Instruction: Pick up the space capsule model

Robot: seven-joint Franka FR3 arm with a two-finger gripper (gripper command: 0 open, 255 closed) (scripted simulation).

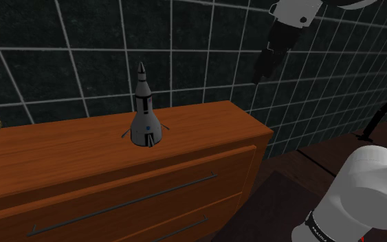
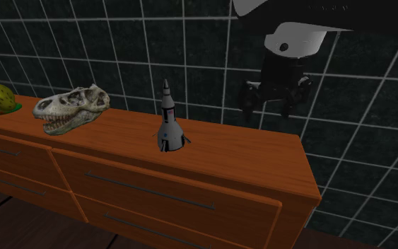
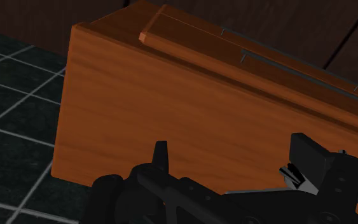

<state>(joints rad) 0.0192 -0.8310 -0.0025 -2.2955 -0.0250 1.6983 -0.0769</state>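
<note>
Space capsule model (image 1: 144, 113) stands upright on its fins, mid-dresser (image 1: 205, 127), toward the back edge. Gripper (image 1: 264, 69) hangs high, seemingly over the end corner, jaws wide and empty, clear for descent.

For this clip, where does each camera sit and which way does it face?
Shoulder view: beside the arm's base, looking down across the dresser at the rocket and tiled wall; white arm link lower right, gripper upper right.
Second exterior view: before the dresser's drawers, facing the wall; gripper hangs right of the rocket.
Wrist view: on the gripper, looking down at the dresser top; open fingers in front.
Both exterior views share rocket, dresser, gripper.
</note>
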